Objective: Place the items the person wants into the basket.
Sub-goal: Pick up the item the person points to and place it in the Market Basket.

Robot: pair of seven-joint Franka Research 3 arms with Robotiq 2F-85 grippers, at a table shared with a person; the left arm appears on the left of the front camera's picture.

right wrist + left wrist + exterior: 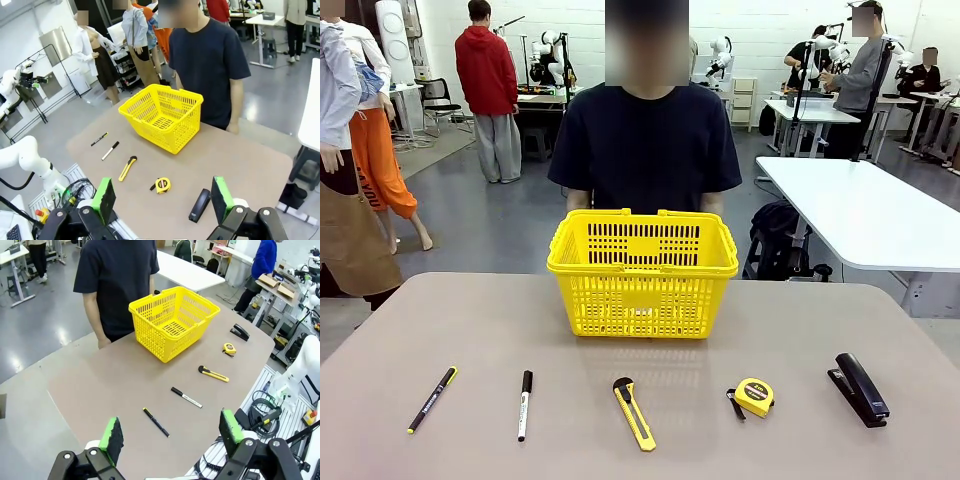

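Note:
The yellow basket (642,272) stands at the table's far middle, in front of the person (647,140) in a dark navy T-shirt. Along the near edge lie the yellow-and-black utility knife (634,413), the white marker with a black cap (524,403) and the round yellow tape measure (754,396). The left wrist view has the basket (174,320), knife (214,374), marker (186,397) and tape measure (229,348) far beyond my open left gripper (170,437). My right gripper (162,197) is open high above the tape measure (161,185), knife (127,168), marker (110,150) and basket (162,116).
A thin black pen with a yellow tip (432,399) lies at the near left and a black stapler (859,388) at the near right. A white table (865,210) stands behind on the right. The person's arms hang at their sides behind the basket.

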